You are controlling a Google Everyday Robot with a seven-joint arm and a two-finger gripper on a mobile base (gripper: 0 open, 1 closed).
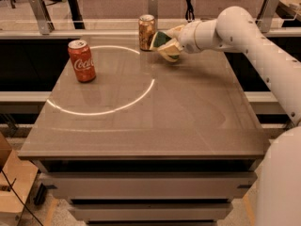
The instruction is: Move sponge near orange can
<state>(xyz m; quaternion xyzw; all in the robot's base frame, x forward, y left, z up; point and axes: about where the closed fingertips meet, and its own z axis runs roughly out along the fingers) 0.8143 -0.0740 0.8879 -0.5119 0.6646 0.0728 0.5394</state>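
Cream-white gripper (165, 46) just right of orange can (146, 32), opening around sponge (162, 39): dark green face, pale yellow edge. Orange can brownish-tan, pale script, silver top. Left of it, red can (82, 60), white script. Grey-brown table (188, 121), thin white light ring (103, 111).
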